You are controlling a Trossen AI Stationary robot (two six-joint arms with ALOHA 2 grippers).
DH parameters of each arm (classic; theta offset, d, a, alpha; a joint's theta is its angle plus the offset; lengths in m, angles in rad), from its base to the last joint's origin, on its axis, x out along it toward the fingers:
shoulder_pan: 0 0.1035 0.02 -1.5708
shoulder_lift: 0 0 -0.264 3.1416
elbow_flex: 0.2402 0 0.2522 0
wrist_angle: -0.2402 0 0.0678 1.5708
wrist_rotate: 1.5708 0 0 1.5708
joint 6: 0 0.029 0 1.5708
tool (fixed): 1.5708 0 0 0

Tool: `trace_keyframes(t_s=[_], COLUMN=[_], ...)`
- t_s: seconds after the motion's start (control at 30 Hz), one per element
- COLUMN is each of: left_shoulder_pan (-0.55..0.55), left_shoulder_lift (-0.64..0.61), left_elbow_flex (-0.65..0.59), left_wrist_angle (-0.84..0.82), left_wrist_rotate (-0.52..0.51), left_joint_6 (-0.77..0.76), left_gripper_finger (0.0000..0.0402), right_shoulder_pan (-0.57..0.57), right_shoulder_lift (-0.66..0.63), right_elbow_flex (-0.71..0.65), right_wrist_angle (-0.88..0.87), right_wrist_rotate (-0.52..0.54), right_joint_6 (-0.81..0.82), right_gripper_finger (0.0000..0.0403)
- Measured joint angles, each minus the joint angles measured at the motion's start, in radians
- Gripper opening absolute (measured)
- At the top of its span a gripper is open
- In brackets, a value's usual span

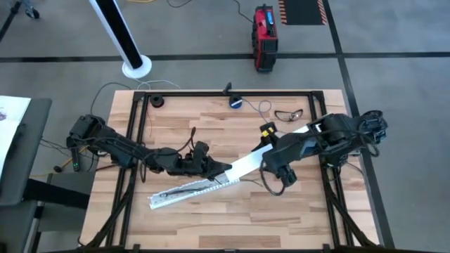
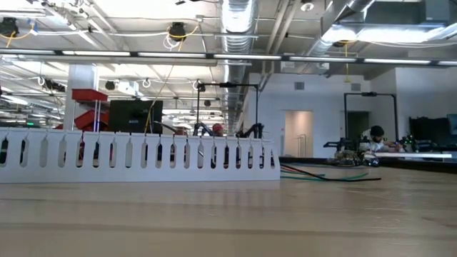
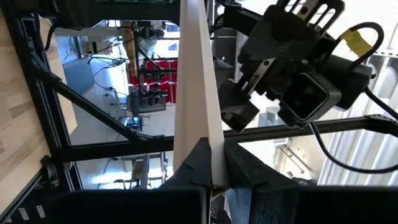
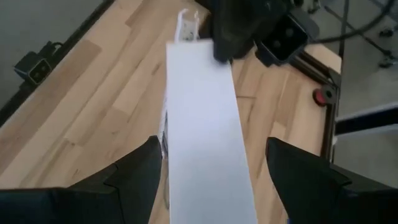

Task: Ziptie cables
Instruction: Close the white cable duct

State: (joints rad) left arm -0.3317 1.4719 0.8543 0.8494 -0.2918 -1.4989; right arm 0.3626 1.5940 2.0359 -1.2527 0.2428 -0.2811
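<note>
A long flat white strip [image 1: 246,163] runs slantwise across the middle of the table between my two grippers. My left gripper [image 1: 221,171] is shut on its near-left end. My right gripper [image 4: 211,168] is open, with one finger on each side of the strip farther along. A white perforated strip [image 1: 184,191] lies flat on the table just in front of the left gripper. It stands as a slotted wall [image 2: 136,157] in the low view. A thin dark cable [image 1: 171,190] lies along it. My left gripper pinches the flat white strip near its end [image 3: 211,163] between its two fingers. The strip's long edge lies in the pinch, and the fingers point along the strip. The strip runs away from the fingers toward the right gripper. My right gripper: I cannot tell whether its fingers touch the strip.
Safety glasses [image 1: 290,112], a small round blue-black device [image 1: 236,102] with a pale cord and a black knob [image 1: 156,100] lie along the far edge. Black frame rails [image 1: 133,176] border the table's left and right. Bare wood lies toward the near edge.
</note>
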Motion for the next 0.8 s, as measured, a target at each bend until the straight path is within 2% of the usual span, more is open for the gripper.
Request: trace_keyframes(t_s=[0.17,0.3,0.57,0.8], left_shoulder_pan=[0.010,0.012,0.012,0.011], left_shoulder_lift=[0.000,0.000,0.000,0.000], left_elbow_flex=[0.000,0.000,0.000,0.000], left_wrist_angle=[0.003,0.006,0.008,0.021], left_wrist_rotate=[0.004,0.005,0.006,0.021], left_joint_6=[0.017,0.023,0.032,0.035], left_gripper_finger=[0.0010,0.0010,0.0010,0.0010], right_shoulder_pan=[-0.011,-0.010,-0.016,-0.030], right_shoulder_lift=[0.032,0.074,0.103,0.069], right_elbow_flex=[0.001,0.000,0.001,0.000], right_wrist_angle=[0.048,0.023,0.078,0.082], right_wrist_rotate=[-0.063,-0.063,-0.056,0.033], right_joint_6=[-0.023,-0.024,-0.069,-0.064], right_gripper_finger=[0.0277,0.0277,0.0277,0.0277])
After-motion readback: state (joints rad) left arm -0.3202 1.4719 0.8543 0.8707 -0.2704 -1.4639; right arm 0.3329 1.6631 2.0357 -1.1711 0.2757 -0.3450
